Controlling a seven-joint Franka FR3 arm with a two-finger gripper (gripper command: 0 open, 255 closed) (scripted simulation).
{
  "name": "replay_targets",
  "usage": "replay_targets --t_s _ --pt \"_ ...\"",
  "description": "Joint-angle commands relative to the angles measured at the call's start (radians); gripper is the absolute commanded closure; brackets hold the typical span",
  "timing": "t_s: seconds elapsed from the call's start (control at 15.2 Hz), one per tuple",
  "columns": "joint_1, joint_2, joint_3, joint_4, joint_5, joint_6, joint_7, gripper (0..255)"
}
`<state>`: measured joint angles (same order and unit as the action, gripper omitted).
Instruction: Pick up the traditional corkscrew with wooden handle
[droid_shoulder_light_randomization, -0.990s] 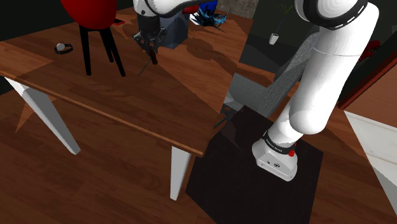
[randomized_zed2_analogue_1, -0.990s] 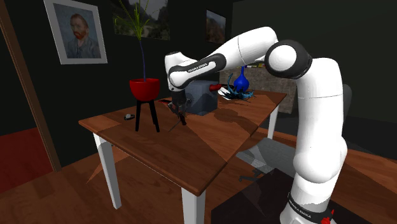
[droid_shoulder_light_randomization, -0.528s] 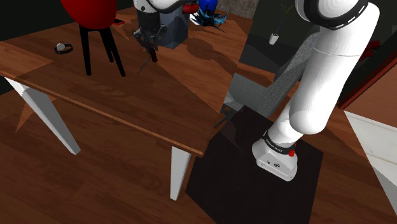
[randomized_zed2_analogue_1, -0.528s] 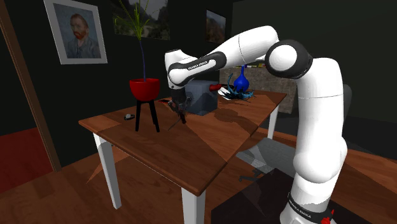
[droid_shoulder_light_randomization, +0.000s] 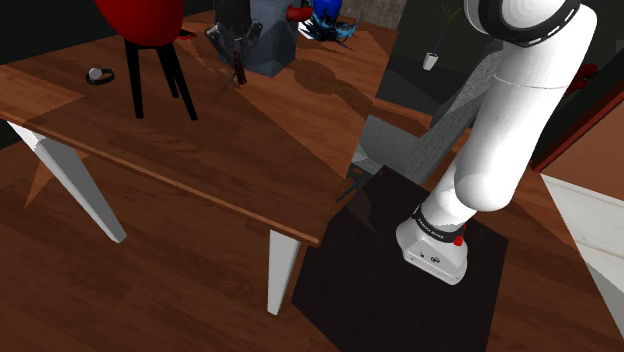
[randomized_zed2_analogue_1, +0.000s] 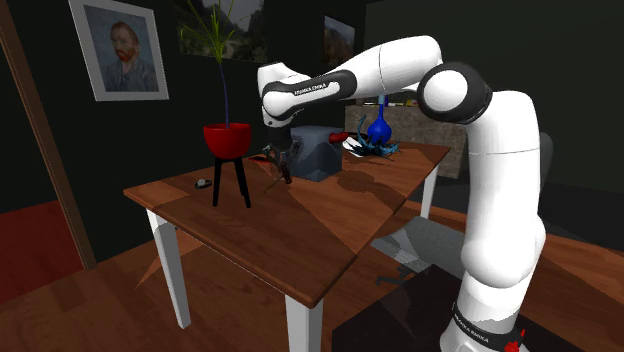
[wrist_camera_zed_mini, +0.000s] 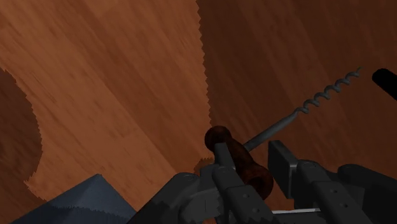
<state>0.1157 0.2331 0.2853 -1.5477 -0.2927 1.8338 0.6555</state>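
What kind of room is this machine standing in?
Probably a dining or living room in a house: a wooden table with white legs, a framed portrait on the dark wall, and a red plant pot on a black stand.

A corkscrew (wrist_camera_zed_mini: 247, 165) with a short, rounded handle of dark reddish-brown wood and a thin grey metal shaft that ends in an open spiral worm. The handle is clasped crosswise between two black fingers (wrist_camera_zed_mini: 284, 167), one rounded end sticking out past them. The shaft leaves the middle of the handle at a right angle and points away from the fingers, slanting down towards the brown wooden table (wrist_camera_zed_mini: 114, 95), spiral tip farthest out. In the shoulder view the corkscrew (droid_shoulder_light_randomization: 238, 72) hangs below the hand, clear of the tabletop, near the table's far side.
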Motion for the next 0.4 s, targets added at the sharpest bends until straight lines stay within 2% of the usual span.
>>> replay_targets --t_s 0.0,0.33 --pt "0.001 -0.004 0.001 0.022 0.003 -0.026 -0.006 255" --pt "0.004 -0.001 0.002 0.068 0.004 -0.068 -0.014 255"
